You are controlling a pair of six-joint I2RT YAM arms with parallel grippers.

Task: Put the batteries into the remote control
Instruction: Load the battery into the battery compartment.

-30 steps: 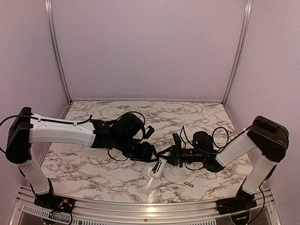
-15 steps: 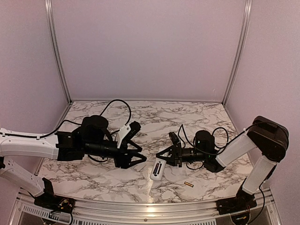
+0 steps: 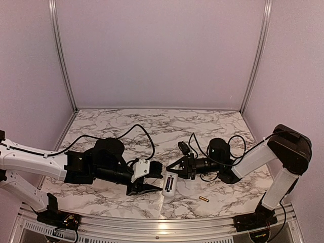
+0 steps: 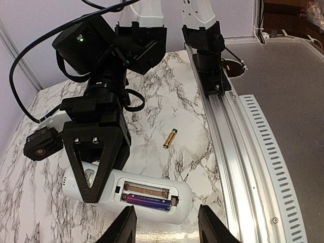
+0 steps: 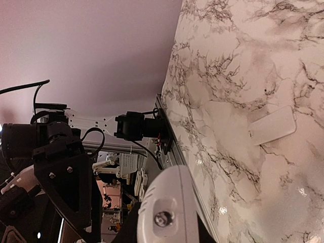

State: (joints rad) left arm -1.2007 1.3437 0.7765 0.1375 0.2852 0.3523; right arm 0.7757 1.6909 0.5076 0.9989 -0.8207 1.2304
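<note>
The white remote control (image 4: 91,182) is held back-up above the marble with its battery bay uncovered. A dark blue battery (image 4: 149,202) sits in the near slot, and the slot beside it is empty. My right gripper (image 3: 173,170) is shut on the remote's far end (image 5: 167,212). My left gripper (image 4: 169,230) is open, its fingertips (image 4: 124,228) near the remote's other end without touching it. The gold battery (image 4: 170,137) lies loose on the table (image 3: 203,199), right of the remote.
A flat white battery cover (image 5: 272,125) lies on the marble beyond the remote. The aluminium rail (image 4: 238,147) runs along the table's near edge close to the gold battery. Purple walls enclose the back and sides.
My left arm has risen and swung toward the near edge, bringing its gripper up to the remote's left end, with the jaws narrowing. The right gripper and the remote have barely moved.
</note>
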